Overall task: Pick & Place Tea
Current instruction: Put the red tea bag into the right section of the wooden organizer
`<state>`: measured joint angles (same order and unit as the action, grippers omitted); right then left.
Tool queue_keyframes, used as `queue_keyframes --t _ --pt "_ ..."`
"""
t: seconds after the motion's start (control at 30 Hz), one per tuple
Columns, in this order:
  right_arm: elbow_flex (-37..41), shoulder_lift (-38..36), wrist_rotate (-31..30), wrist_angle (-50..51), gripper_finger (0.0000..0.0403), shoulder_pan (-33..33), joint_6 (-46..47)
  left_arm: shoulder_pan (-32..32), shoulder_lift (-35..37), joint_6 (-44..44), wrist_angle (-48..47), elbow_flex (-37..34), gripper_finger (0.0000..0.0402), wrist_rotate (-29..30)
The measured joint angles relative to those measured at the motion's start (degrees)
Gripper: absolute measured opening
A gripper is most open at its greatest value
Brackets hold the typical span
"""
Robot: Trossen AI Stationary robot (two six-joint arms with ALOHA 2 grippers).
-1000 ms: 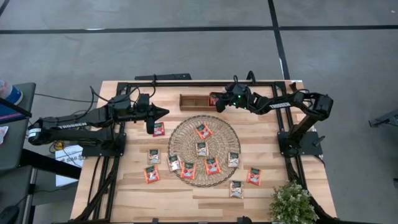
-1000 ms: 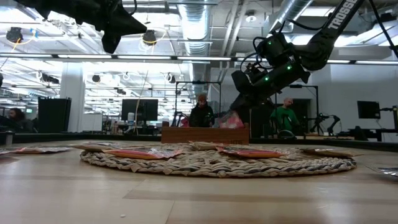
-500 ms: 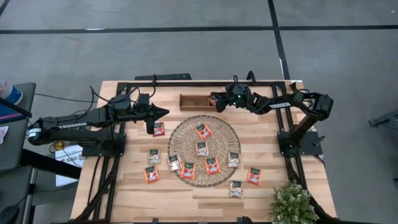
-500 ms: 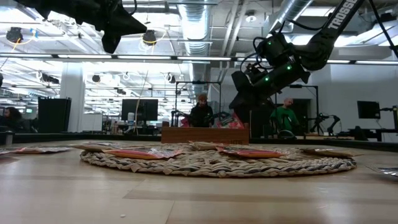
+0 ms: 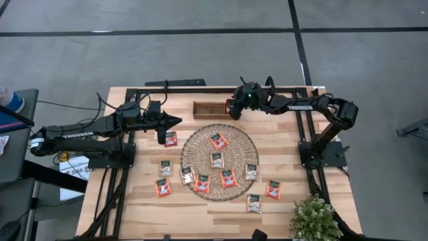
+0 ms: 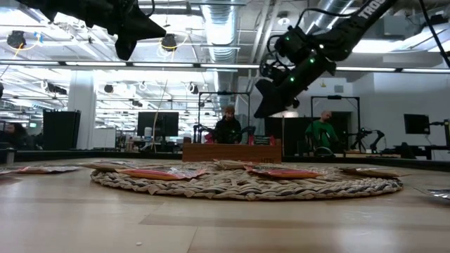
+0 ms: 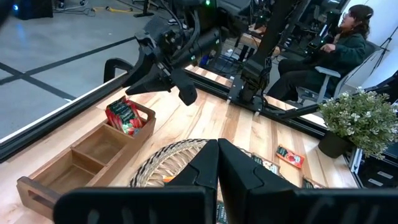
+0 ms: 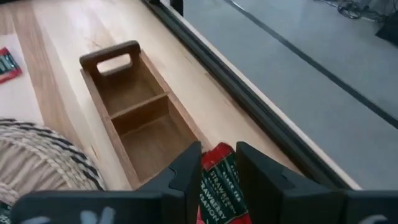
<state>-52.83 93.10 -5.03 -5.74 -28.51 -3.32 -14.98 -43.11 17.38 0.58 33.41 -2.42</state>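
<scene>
1. Wooden tray (image 5: pixel 212 108) with three compartments sits at the far edge of the counter (image 5: pixel 134 201), just beyond the round woven mat (image 5: pixel 219 162).
2. One red tea sachet (image 7: pixel 124 116) stands tilted in the tray's end compartment, the one nearest the right arm; the other two compartments show bare wood in the right wrist view.
3. The right gripper (image 5: pixel 232 108) hangs above that end of the tray, its fingers (image 8: pixel 186 171) slightly apart with nothing between them; the red sachet (image 8: pixel 219 183) shows below through the gap.
4. The left gripper (image 5: pixel 175 121) hovers over the counter on the mat's left side, its fingers pressed together and holding nothing.
5. Six more sachets (image 5: pixel 217 159) lie flat on the mat, red and pale ones mixed.
6. Others lie on the bare counter: one red (image 5: pixel 170 138) just below the left gripper, two (image 5: pixel 163 188) left of the mat, two (image 5: pixel 272 190) near the potted plant (image 5: pixel 314 219).
7. People sit in the room behind the counter.
</scene>
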Motion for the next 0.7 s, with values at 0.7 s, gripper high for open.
queue_keyframes --t 0.7 --pt "-16.7 -10.2 12.6 30.8 0.0091 10.2 -5.7 0.0 0.0 9.0 -14.2 0.0 0.0 0.0"
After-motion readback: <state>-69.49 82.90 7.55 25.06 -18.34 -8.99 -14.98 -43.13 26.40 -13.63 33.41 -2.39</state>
